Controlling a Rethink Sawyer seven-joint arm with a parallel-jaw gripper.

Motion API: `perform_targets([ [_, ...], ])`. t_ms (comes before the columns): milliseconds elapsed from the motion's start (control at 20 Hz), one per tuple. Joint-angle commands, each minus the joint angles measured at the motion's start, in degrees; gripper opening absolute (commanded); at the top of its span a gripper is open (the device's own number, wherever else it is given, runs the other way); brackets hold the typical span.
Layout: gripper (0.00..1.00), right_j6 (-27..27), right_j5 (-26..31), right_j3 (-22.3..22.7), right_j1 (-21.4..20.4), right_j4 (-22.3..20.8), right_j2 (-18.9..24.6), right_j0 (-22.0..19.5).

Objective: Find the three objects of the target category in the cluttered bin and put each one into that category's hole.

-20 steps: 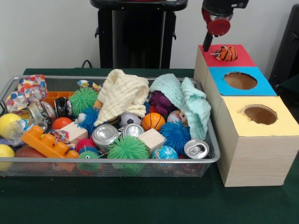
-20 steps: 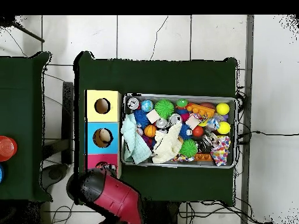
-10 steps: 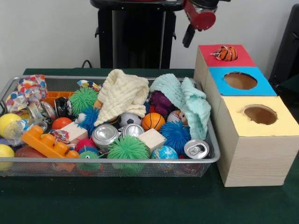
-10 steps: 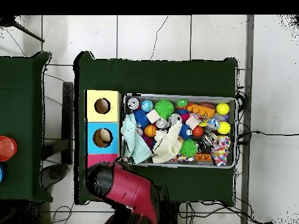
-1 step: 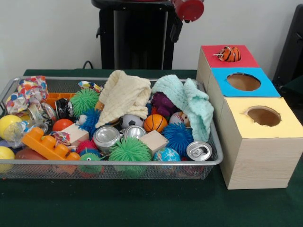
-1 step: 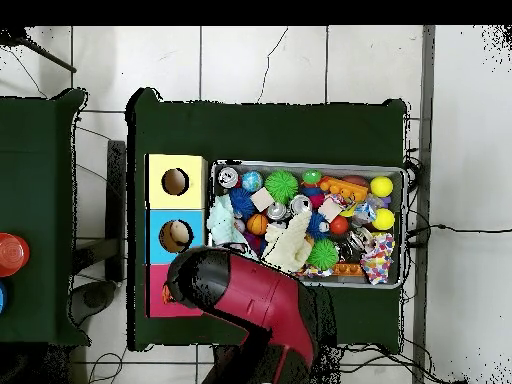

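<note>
Tool high above the bin's far rim, just left of the red box; open or clenched, cannot tell; orange striped toy sitting atop the red box; blue box and yellow box nearer, holes showing

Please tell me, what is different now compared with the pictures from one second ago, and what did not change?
The arm swung away from the red box toward the bin: in the front view it went left along the top edge, in the overhead view right. It holds nothing that can be seen. The orange striped toy stayed on the red box's top, and the toys, cloths and cans in the bin did not move.
</note>
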Motion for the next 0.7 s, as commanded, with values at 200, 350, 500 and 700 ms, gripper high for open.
perform_targets([
  [200, 0.0, -6.88, 8.38, -7.73, 0.86, -5.16, 9.32, -3.05],
  [350, 0.0, -7.9, 6.38, -6.58, 1.11, -6.28, 10.12, -4.07],
  [500, 0.0, -7.33, 5.28, -5.79, 1.45, -7.04, 10.84, -4.52],
  [700, 0.0, -3.93, 5.66, -5.55, 1.59, -7.34, 10.95, -3.78],
])
